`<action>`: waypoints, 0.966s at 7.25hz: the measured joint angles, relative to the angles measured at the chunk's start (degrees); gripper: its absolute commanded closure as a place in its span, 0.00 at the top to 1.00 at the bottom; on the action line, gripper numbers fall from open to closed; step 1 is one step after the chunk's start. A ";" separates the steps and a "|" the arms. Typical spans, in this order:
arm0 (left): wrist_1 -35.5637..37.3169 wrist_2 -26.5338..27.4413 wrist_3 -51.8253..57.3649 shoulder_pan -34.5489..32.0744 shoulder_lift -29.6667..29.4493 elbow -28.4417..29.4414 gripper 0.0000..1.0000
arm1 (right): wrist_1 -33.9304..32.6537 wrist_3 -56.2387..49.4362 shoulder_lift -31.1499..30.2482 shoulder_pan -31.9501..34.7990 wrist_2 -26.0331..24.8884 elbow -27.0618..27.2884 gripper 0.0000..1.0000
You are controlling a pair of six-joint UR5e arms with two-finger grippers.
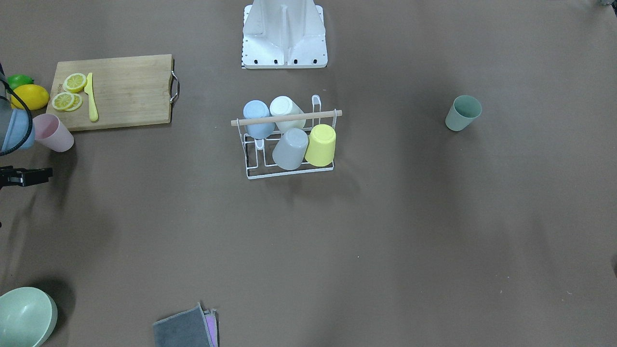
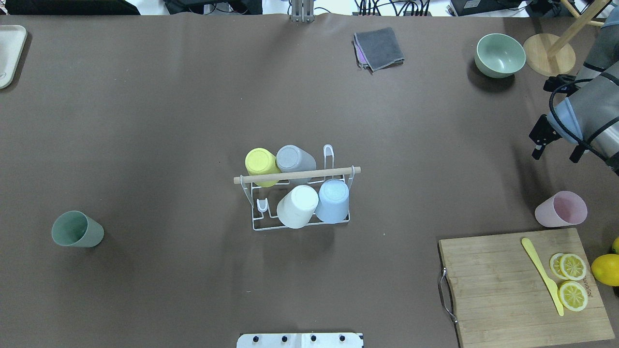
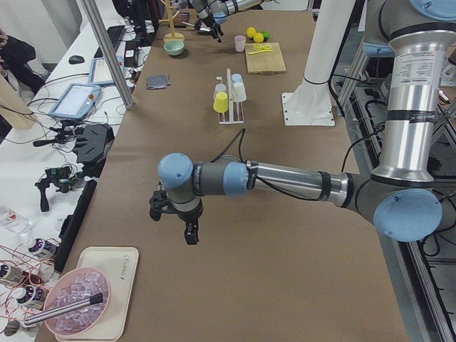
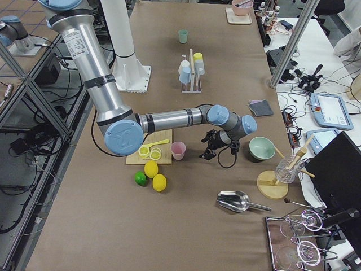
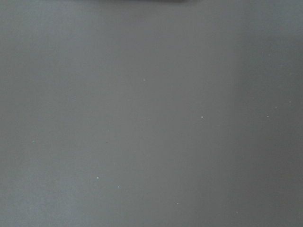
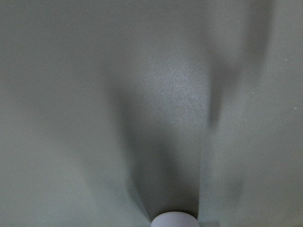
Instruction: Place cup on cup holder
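The cup holder [image 2: 297, 175] stands at the table's middle, a white wire rack with a wooden rod; blue, white, grey and yellow cups hang upside down on its prongs [image 1: 287, 118]. A pink cup [image 2: 561, 209] stands upright by the cutting board; its rim shows in the right wrist view [image 6: 175, 220]. A green cup [image 2: 77, 229] stands upright far left. My right gripper [image 2: 556, 153] hovers open and empty just beyond the pink cup [image 4: 178, 150]. My left gripper [image 3: 172, 226] shows only in the exterior left view, above bare table; it is open and empty.
A wooden cutting board [image 2: 493, 280] with lemon slices and a yellow knife [image 2: 541, 275] sits near right. A green bowl [image 2: 499, 55], a wooden stand [image 2: 549, 60] and a grey cloth [image 2: 378, 47] lie at the far side. A white tray [image 2: 9, 53] is far left.
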 measured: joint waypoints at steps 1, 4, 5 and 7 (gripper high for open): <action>6.38 2.50 -0.17 3.23 -5.80 0.19 0.98 | -1.05 -1.37 0.11 -0.53 -0.29 -0.20 0.98; 11.69 5.84 -1.60 12.40 -13.15 0.76 0.98 | -2.25 -2.96 0.29 -2.51 -0.52 -0.47 0.98; 11.93 5.76 -3.09 14.51 -14.14 1.52 0.98 | -3.48 -4.27 0.29 -2.91 -0.54 -0.57 0.98; 12.58 2.99 -4.21 17.14 -14.72 4.78 0.98 | -6.14 -6.41 0.18 -3.15 -0.56 -0.59 0.98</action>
